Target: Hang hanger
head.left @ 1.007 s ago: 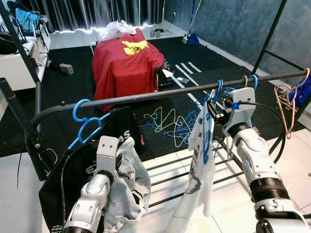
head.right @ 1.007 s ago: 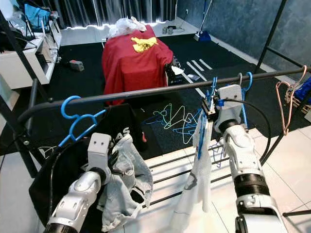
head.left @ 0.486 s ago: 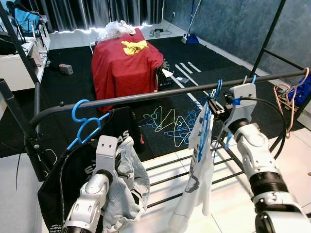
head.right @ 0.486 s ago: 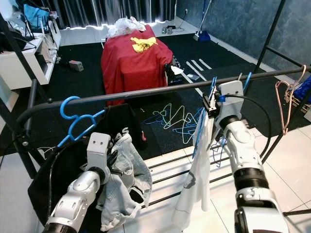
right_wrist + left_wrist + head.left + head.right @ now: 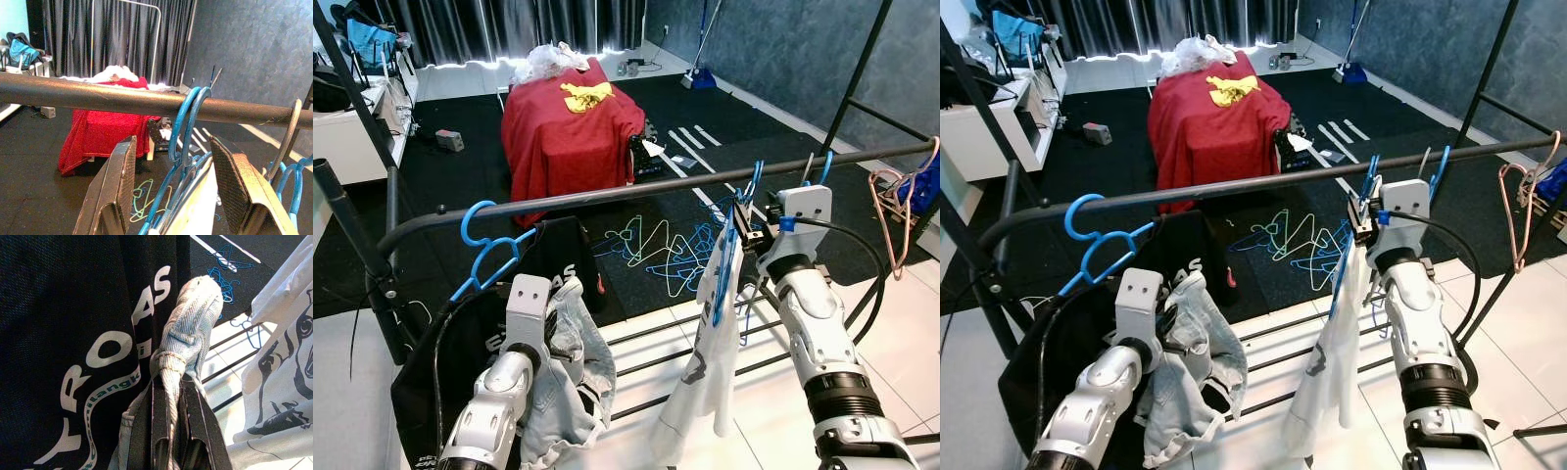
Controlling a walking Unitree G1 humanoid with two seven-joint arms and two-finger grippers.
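Note:
A blue hanger (image 5: 751, 184) carrying a white printed T-shirt (image 5: 703, 343) hangs by its hook (image 5: 188, 122) on the dark rail (image 5: 607, 193). My right gripper (image 5: 173, 144) is open just below the rail. The hook's neck stands between its fingers (image 5: 117, 181), with a gap on each side. In the left eye view, that right gripper (image 5: 745, 221) sits at the shirt's collar. My left gripper (image 5: 171, 380) is low on the left, shut on a fold of pale denim garment (image 5: 573, 362), beside a black printed shirt (image 5: 73, 333).
The black shirt hangs from another blue hanger (image 5: 481, 243) at the rail's left. A further blue hanger (image 5: 824, 164) and a pink one (image 5: 893, 208) hang on the right. Loose hangers (image 5: 656, 250) litter the dark mat; a red-draped object (image 5: 568, 127) stands beyond. Low rack bars (image 5: 656, 360) cross underneath.
My right wrist has barely moved along the rail, and the white shirt has swayed left. The left arm and its denim have stayed put.

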